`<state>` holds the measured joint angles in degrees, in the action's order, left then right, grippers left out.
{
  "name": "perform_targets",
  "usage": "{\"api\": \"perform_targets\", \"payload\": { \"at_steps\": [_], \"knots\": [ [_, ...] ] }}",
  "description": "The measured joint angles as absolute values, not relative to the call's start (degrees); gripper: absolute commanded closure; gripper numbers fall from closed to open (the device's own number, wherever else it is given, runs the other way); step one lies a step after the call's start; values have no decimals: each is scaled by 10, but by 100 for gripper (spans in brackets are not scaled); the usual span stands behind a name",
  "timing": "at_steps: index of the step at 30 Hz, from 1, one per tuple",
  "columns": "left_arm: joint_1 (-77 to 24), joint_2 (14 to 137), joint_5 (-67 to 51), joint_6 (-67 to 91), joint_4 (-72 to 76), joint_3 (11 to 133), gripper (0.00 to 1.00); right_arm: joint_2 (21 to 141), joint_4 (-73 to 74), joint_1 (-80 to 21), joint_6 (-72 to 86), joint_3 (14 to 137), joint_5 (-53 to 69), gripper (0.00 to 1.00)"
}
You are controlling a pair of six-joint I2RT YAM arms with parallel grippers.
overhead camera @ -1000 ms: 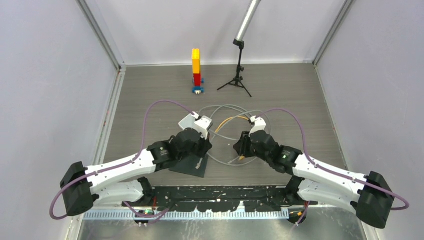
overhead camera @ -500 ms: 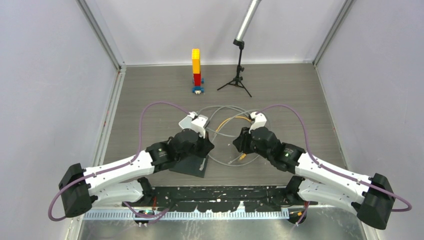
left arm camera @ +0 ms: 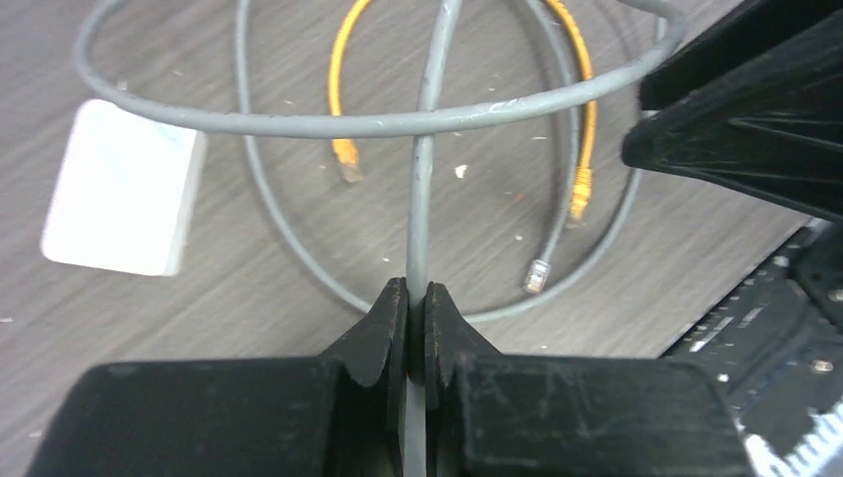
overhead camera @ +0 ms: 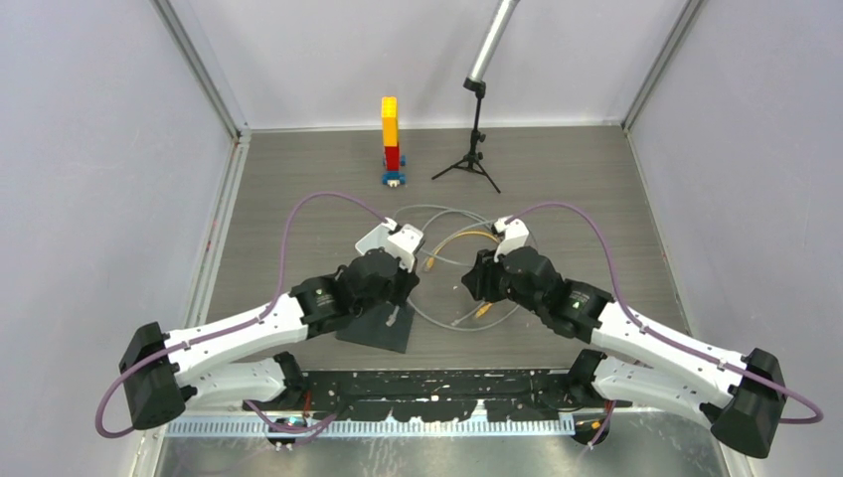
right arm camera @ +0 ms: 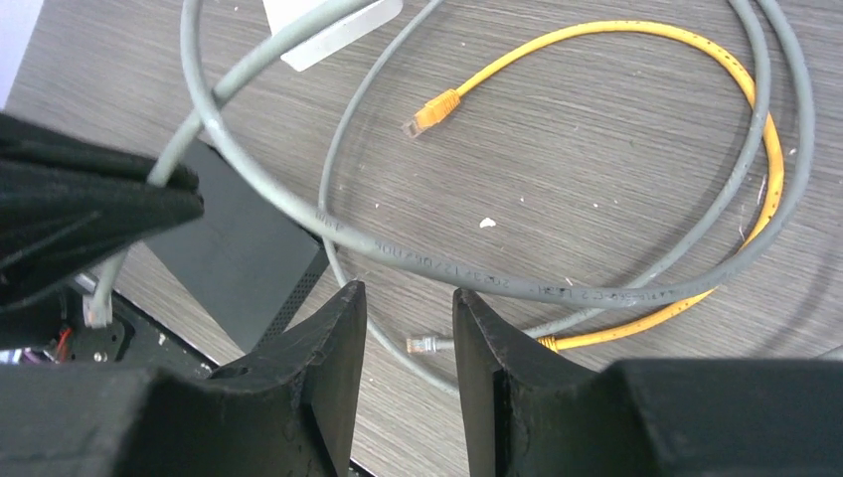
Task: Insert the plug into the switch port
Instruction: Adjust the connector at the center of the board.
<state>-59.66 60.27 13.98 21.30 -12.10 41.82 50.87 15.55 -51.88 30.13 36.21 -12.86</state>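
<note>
Box [left arm camera: 124, 199]: flat on table [left arm camera: 298, 258], port hidden | left gripper [left arm camera: 416, 298]: clamped on grey cable [left arm camera: 422, 169] near box, plug [right arm camera: 96, 313] dangling below | right gripper [right arm camera: 408, 308]: jaws apart, holding nothing

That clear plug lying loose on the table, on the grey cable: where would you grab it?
Probably the grey cable just behind the clear plug, from straight above. It lies flat on the table, so both sides are open to a pinch, and the tip stays free for plugging in. The open right gripper hangs above and behind it.
</note>
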Motion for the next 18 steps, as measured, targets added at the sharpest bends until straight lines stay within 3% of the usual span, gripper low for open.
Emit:
{"api": "perform_targets", "payload": {
  "at_steps": [7,18],
  "knots": [
    [-601,611,197,114,-146,446,100,511,152,-515,219,385,-66,56],
    [-651,652,240,0,-190,485,100,467,32,-515,-25,382,110,45]
  ]
}}
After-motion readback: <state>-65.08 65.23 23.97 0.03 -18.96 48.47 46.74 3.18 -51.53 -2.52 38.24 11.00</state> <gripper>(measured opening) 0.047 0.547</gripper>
